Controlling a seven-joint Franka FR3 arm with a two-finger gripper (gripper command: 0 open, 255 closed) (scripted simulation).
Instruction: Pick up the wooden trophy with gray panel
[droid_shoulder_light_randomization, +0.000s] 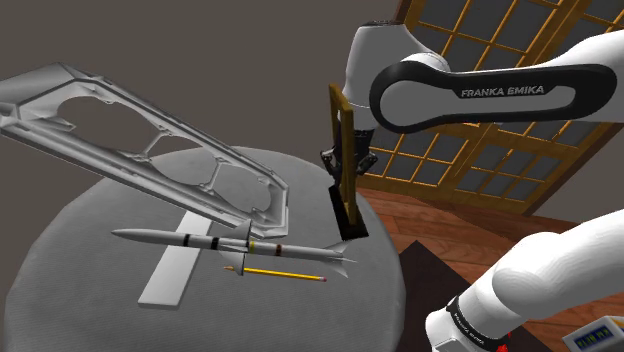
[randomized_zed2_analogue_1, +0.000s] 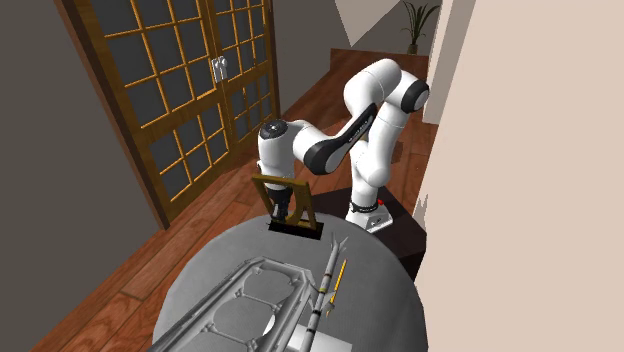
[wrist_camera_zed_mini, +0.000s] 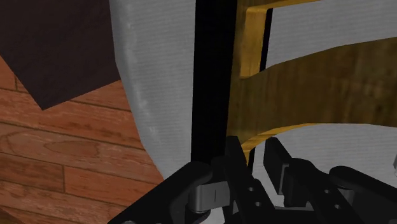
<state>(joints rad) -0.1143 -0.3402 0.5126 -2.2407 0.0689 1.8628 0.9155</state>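
The trophy stands on its black base right at the edge of the round grey counter, on the side near the arm. It is a thin wooden frame, standing up tall. The gripper is on it now, and in the wrist view the fingers are close together with the frame's wooden edge pinched between them. To do this step well, I think the arm should go straight up and go slowly. The frame is thin and the base looks heavy, so it could twist or slip if it is pulled sideways. A tight squeeze would help. A grey rocket and a yellow pencil lie near the base, so the lift should stay away from them. The big grey plate has open round holes, and I see nothing sitting in them.
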